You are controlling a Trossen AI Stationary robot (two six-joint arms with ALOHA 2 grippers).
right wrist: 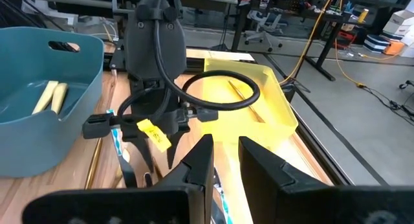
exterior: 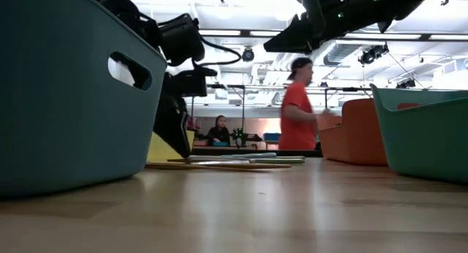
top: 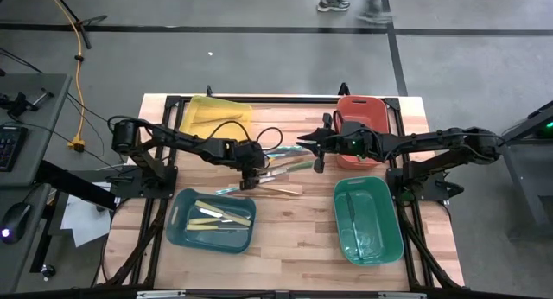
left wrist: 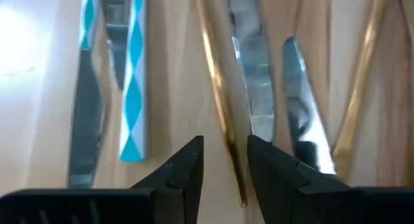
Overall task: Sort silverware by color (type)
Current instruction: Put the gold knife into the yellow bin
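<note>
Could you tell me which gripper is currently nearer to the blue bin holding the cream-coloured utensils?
The left. The left gripper hangs just beyond the blue bin, above the loose silverware. The right gripper hovers farther off, in front of the red bin.

A grey floor [top: 259, 14] surrounds the wooden bench [top: 294, 230]. Beyond it — an open workroom with ceiling lights [exterior: 219, 1], a walking person [exterior: 298, 107], another seated [exterior: 219, 130], perhaps at desks.
</note>
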